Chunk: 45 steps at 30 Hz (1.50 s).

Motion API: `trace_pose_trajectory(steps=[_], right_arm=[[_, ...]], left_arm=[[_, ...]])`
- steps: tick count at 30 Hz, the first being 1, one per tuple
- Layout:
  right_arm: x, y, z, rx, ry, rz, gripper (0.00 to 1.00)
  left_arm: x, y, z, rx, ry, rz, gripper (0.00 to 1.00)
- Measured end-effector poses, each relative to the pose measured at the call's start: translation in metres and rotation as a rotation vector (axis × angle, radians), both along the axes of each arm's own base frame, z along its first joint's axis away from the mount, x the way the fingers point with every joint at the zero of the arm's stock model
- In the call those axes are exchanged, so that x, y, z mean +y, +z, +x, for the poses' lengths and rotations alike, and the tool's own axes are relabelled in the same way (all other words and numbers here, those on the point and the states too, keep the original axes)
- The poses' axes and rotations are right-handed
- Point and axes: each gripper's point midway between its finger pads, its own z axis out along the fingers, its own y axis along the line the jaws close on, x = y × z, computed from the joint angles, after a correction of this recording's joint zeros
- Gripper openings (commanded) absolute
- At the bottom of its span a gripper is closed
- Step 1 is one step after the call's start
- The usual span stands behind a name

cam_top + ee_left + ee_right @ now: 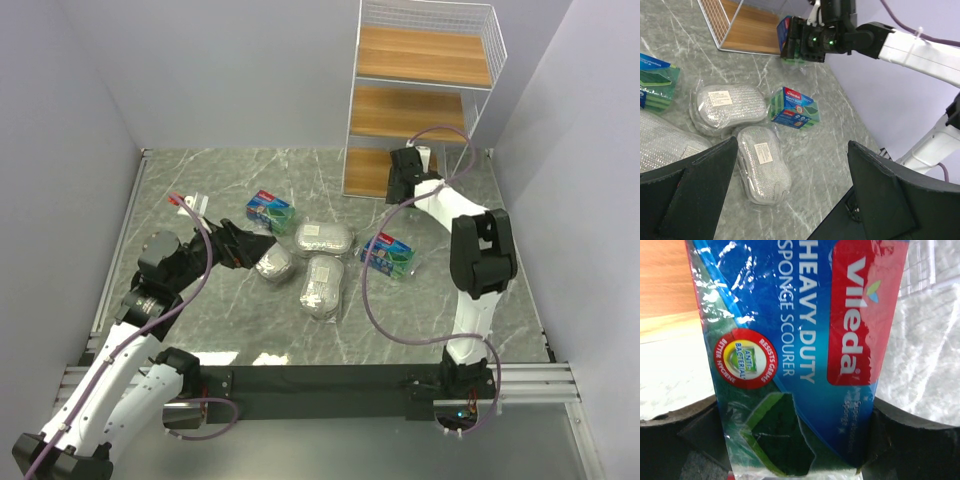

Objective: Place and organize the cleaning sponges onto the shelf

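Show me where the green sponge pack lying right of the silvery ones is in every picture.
Top external: the green sponge pack lies right of centre, beside the silvery packs.
Left wrist: near the middle, label up.
Right wrist: not in it; the pack filling that view is another one, between the right fingers.
Shared landmark: the shelf's light-brown wood.

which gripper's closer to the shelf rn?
Right. The right gripper sits at the bottom tier of the shelf, holding a green pack. The left gripper is mid-table by the silver packs, well short of it.
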Motion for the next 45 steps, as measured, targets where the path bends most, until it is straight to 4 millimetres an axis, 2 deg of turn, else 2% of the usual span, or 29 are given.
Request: trace_pose_trajectory(steps=[4, 6, 11, 16, 24, 34, 45], right_arm=[[-0.006, -0.020, -0.002, 0.045, -0.011, -0.007, 0.79], [-0.008, -0.023, -0.005, 0.058, -0.018, -0.007, 0.79], [-0.011, -0.018, -0.008, 0.047, -0.031, -0.001, 0.79], [-0.016, -0.025, -0.009, 0.076, -0.056, 0.003, 0.79], [-0.050, -0.031, -0.016, 0.109, -0.141, 0.026, 0.79], [-0.055, -0.032, -0.013, 0.111, -0.139, 0.084, 0.79], [-0.067, -0.023, -0.011, 0.122, -0.154, 0.135, 0.77]], left_arm=[[0.000, 0.000, 0.000, 0.001, 0.000, 0.000, 0.99], [0.000, 0.000, 0.000, 0.001, 0.000, 0.000, 0.99], [0.000, -0.003, 0.000, 0.006, -0.001, 0.002, 0.98], [0.000, -0.003, 0.000, 0.008, -0.001, 0.002, 0.99], [0.001, -0.003, -0.004, 0.001, -0.001, 0.000, 0.99], [0.001, -0.004, -0.004, 0.002, -0.001, 0.000, 0.99], [0.002, -0.004, -0.005, 0.003, -0.001, 0.001, 0.99]])
